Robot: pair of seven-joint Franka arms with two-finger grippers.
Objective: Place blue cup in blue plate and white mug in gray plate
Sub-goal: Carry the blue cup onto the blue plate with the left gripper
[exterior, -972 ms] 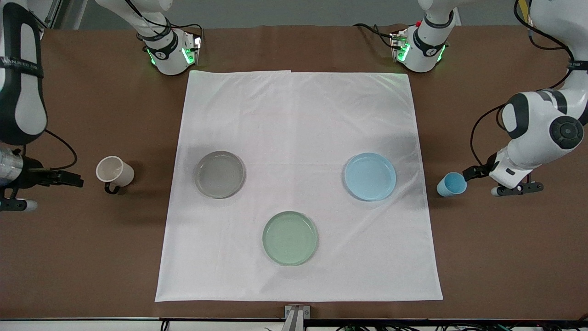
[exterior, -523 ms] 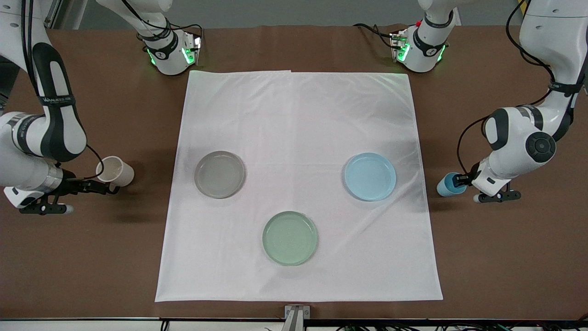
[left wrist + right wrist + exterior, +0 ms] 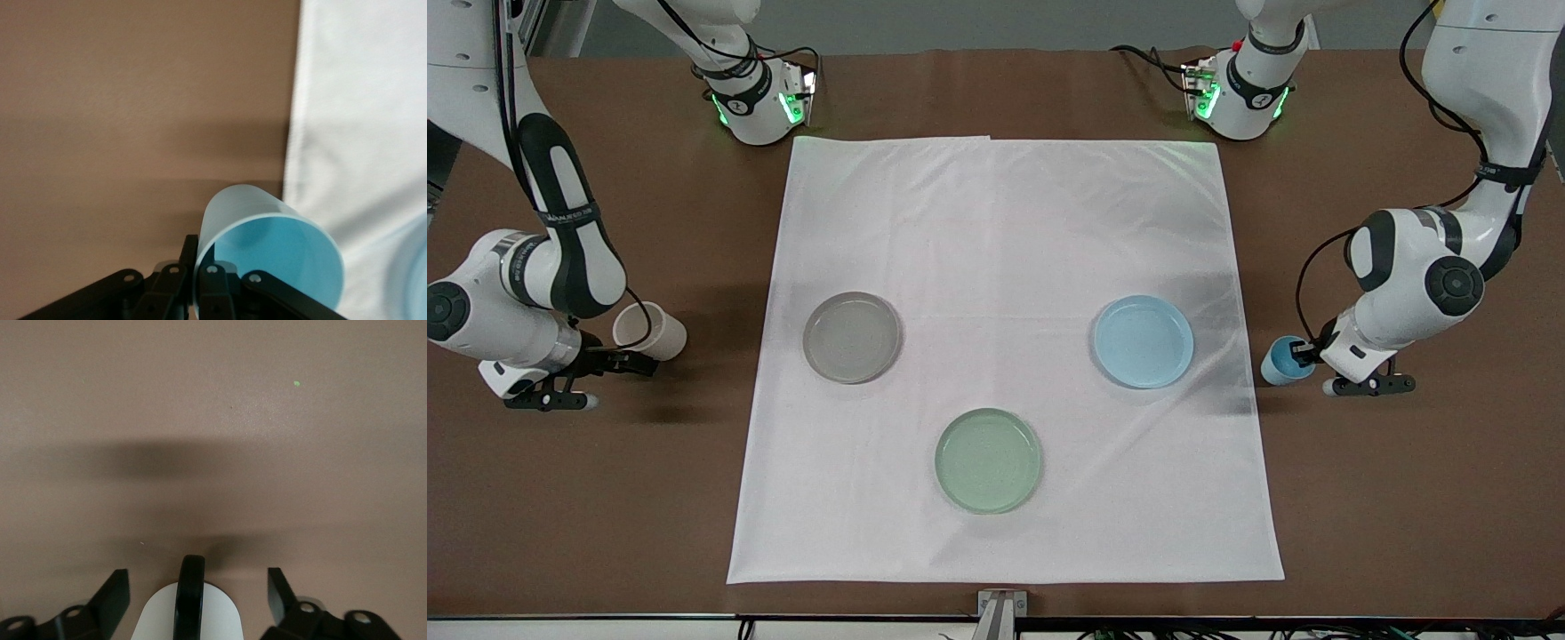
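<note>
The blue cup (image 3: 1282,362) stands on the brown table beside the cloth at the left arm's end. My left gripper (image 3: 1304,356) is shut on its rim; in the left wrist view (image 3: 201,263) one finger is inside the cup (image 3: 267,247) and one outside. The blue plate (image 3: 1144,341) lies on the cloth close by, its edge also in the left wrist view (image 3: 412,267). The white mug (image 3: 649,330) stands at the right arm's end. My right gripper (image 3: 633,363) is open around its black handle (image 3: 191,590), astride the mug (image 3: 160,620). The gray plate (image 3: 852,337) lies empty on the cloth.
A pale green plate (image 3: 988,460) lies on the white cloth (image 3: 1005,231), nearer the front camera than the other two plates. The cloth's edge shows in the left wrist view (image 3: 360,100). The brown table (image 3: 569,498) surrounds the cloth.
Both arms have swung in toward the cloth. The left gripper reached the blue cup's rim and shifted it slightly toward the cloth. The right gripper came up to the mug's handle.
</note>
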